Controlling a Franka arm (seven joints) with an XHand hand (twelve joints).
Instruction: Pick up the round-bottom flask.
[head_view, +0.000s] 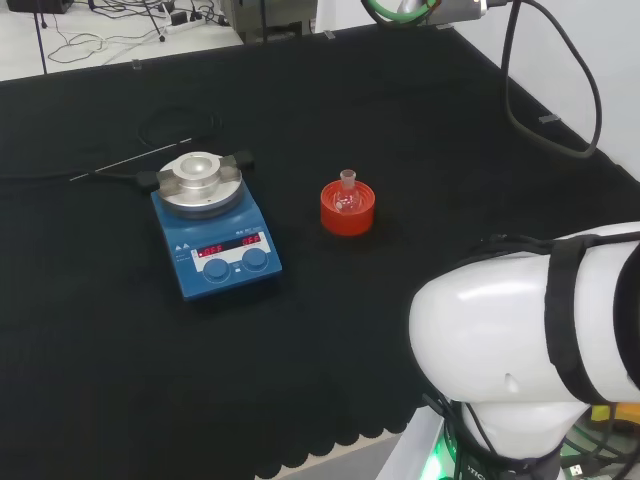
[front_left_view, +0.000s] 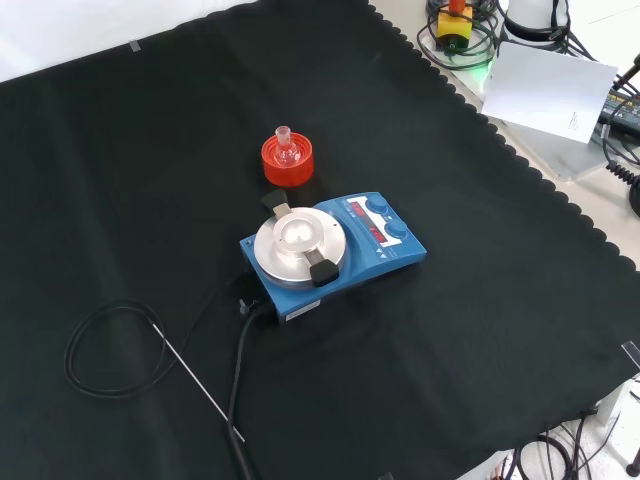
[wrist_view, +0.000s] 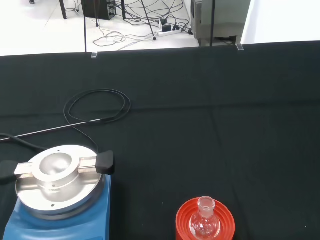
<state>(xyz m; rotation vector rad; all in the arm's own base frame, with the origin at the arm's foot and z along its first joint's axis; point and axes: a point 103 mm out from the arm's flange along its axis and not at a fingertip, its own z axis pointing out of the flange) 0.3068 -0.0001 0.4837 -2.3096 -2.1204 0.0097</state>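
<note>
Head view puts a blue stirrer plate (head_view: 216, 240) left of centre on the black-clothed bench (head_view: 420, 150), its cable (front_left_view: 110, 350) and thin probe rod (front_left_view: 195, 375) trailing off. Just to its right, apart from it, the round-bottom flask (head_view: 348, 197) sits upright in a red ribbed stand (head_view: 347, 210). Whether the hand is open or closed, I cannot tell.

One flask (head_view: 348, 194), one red stand (head_view: 347, 209), one stirrer (head_view: 215, 236) (apparently one probe (head_view: 130, 160)).
</note>
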